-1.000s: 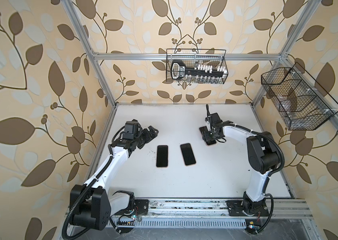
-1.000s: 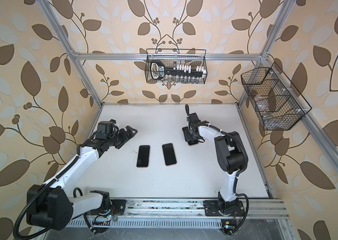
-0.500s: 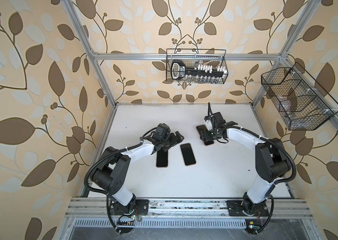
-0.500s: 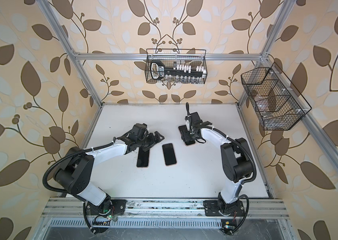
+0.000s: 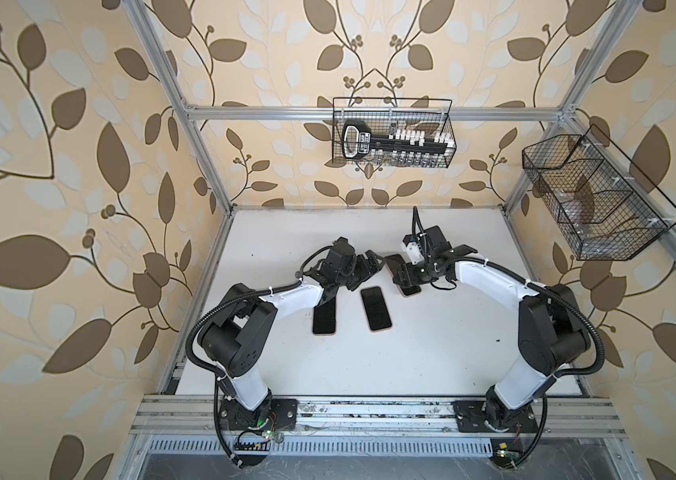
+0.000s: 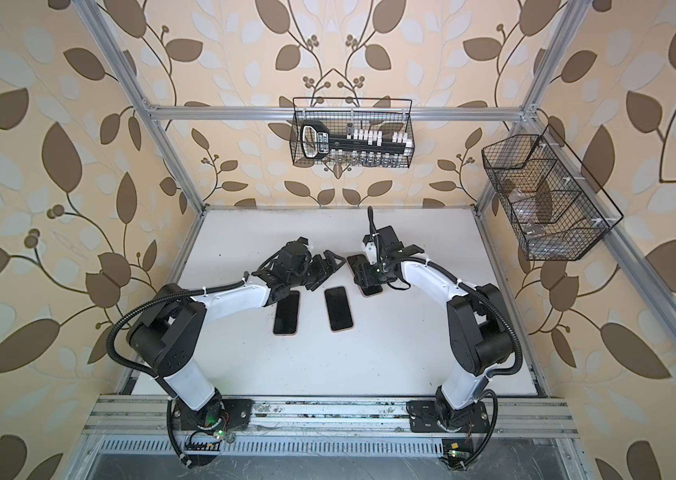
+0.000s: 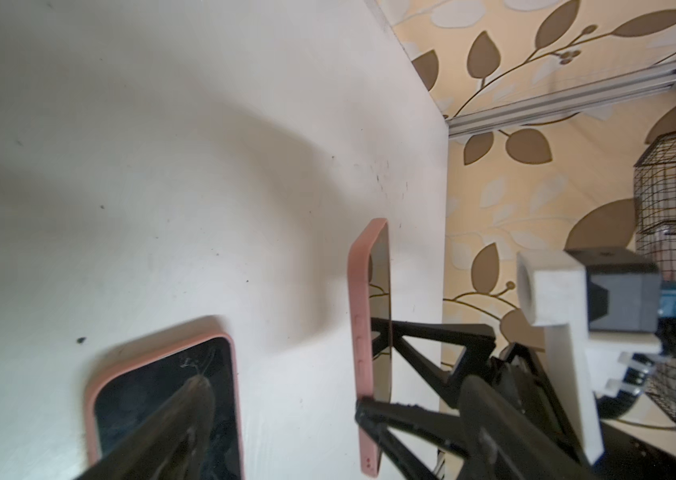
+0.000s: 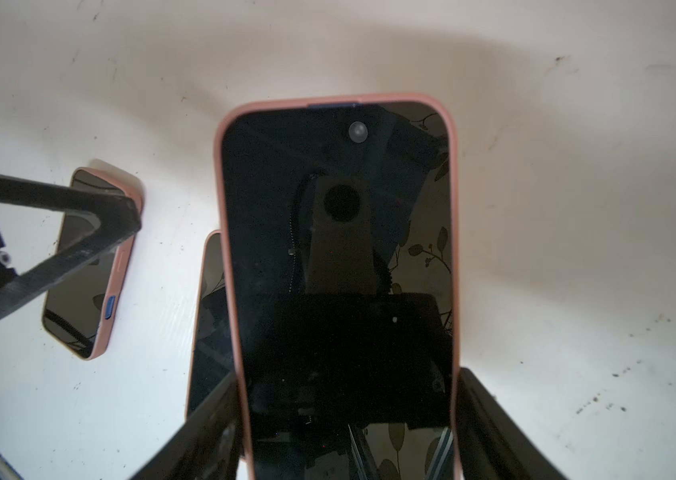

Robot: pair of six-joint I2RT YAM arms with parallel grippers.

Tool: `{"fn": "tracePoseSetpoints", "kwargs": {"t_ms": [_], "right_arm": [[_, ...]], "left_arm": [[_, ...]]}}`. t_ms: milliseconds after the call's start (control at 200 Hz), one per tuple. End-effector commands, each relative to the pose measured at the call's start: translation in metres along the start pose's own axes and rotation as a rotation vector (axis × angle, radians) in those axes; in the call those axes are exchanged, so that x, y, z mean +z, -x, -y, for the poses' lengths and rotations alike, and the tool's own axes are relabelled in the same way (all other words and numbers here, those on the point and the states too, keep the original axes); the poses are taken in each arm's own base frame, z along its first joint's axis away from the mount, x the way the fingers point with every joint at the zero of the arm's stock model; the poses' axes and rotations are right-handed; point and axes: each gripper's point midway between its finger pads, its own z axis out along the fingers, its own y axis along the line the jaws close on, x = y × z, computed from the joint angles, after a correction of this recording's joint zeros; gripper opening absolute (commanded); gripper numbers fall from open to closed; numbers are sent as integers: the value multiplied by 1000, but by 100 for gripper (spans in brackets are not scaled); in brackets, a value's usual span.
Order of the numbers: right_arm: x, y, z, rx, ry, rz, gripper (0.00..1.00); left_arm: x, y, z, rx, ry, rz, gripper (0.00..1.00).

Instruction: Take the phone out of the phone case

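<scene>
Pink phone case, phone inside, is clamped by its long edges in right gripper fingers, axis 11-to-5 in a top view, at 3 o'clock of left gripper, whose fingers are spread and empty.

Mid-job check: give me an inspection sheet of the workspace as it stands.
Surface: white tabletop, dark specks.
Job's things: black phone in pink case gripped across its sides, tilted; two more pink-cased phones lie flat, screens up.
Clutter: nothing seen.
Tools: right tool shut on that phone; left tool open, apart from it.
Cables: black ribbed conduits loop beside both arms, off the phones.
Surroundings: black wire basket on back wall, another on right wall; leaf-print walls.
</scene>
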Motion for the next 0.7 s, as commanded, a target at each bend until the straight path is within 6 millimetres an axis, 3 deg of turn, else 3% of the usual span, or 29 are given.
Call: {"fn": "tracePoseSetpoints", "kwargs": {"t_ms": [0, 470, 695], "right_arm": [[-18, 8, -19, -13, 58, 54, 66], [-22, 7, -41, -31, 101, 69, 65], [-22, 6, -43, -34, 106, 69, 65]], "left_arm": [[6, 6, 29, -5, -92, 20, 87], [16, -1, 38, -17, -147, 8, 60], [17, -3, 40, -32, -176, 4, 39]]}}
